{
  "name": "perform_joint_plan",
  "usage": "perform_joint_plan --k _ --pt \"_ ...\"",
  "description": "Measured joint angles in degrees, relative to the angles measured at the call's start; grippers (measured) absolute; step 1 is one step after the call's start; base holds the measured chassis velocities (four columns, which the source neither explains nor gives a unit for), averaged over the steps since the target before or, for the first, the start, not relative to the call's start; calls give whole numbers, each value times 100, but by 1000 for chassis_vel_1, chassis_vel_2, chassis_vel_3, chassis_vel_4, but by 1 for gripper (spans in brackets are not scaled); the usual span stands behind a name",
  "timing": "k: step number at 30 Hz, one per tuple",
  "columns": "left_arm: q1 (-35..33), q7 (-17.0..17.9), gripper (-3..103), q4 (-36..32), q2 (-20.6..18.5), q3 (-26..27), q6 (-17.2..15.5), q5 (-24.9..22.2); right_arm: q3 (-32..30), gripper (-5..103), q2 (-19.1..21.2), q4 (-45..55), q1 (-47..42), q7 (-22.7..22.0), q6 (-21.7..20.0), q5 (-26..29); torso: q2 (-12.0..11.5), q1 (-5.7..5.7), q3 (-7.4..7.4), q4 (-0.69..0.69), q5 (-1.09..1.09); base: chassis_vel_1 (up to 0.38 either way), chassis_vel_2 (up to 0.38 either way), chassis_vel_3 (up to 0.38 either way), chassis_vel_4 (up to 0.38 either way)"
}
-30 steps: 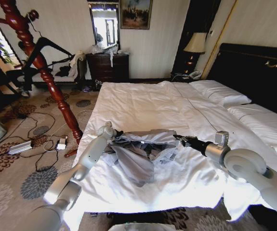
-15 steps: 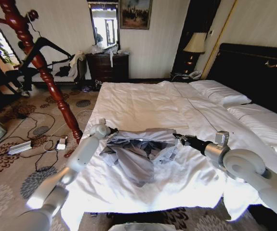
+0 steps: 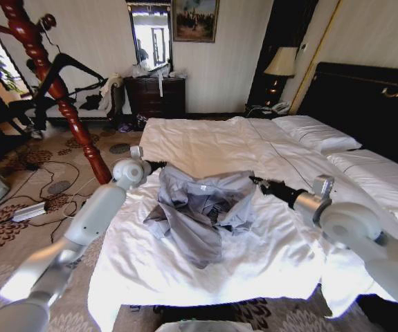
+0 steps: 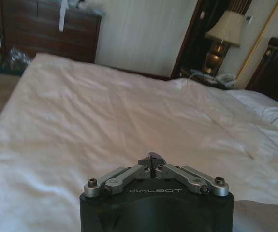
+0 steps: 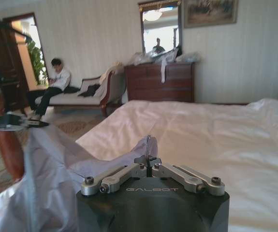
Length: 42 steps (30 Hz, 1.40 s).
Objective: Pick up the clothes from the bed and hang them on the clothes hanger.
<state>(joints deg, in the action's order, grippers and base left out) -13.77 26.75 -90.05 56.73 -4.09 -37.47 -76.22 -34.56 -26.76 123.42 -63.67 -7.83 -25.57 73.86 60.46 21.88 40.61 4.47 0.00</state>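
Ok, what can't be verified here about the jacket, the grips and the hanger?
- Jacket, head view: zip and sleeves are lost in its own bunched folds.
- Left end effector, head view: too small to judge how much cloth it pinches.
- Right end effector, right wrist view: its black body hides the cloth below the pinch.
- Clothes hanger, left wrist view: it is out of frame.

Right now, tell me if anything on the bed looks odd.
The jacket is bunched and twisted, not flat: its two top corners are lifted off the duvet between the left gripper and right gripper, both shut on it, while the rest sags in a crumpled heap. The duvet is wrinkled below it.
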Motion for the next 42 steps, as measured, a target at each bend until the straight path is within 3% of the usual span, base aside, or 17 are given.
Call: perform_joint_plan --k 7,9,15,18,24,34,40,42 --pt "695 90 0 -134 -294 -367 70 -280 415 0 129 -325 1098 14 -147 393 0 0 0 -2 -1 0 0 0 0" --pt "1283 204 0 -145 -319 -547 90 -530 928 0 111 -628 2061 -12 -145 560 0 0 1 0 -2 0 0 0 0" --pt "2271 314 0 -23 -355 -1010 90 -897 1771 0 -71 -1101 3428 -75 -139 889 0 0 0 0 -1 0 0 0 0" --pt "3001 377 0 214 -320 -1383 73 -1167 2461 0 -353 -1559 4582 -86 -134 1040 0 1 1 0 -1 0 0 0 0" --pt "3778 364 0 593 -317 -1732 66 -1308 3193 0 -738 -2177 5728 -60 -95 1117 0 1 1 -1 -3 0 0 0 0" --pt "5672 -156 0 1915 -164 -2605 69 -1600 4683 0 -1896 -3906 8260 139 -24 1258 0 1 0 -4 -2 0 0 0 0" --pt "6159 -290 0 2135 -207 -2947 61 -1757 4993 0 -2141 -4329 8845 200 0 1374 0 0 -1 2 0 0 0 0 0" --pt "6216 -256 0 1972 -402 -3041 48 -1863 5108 0 -2124 -4356 8927 201 6 1513 0 0 0 -1 -2 0 0 0 0"
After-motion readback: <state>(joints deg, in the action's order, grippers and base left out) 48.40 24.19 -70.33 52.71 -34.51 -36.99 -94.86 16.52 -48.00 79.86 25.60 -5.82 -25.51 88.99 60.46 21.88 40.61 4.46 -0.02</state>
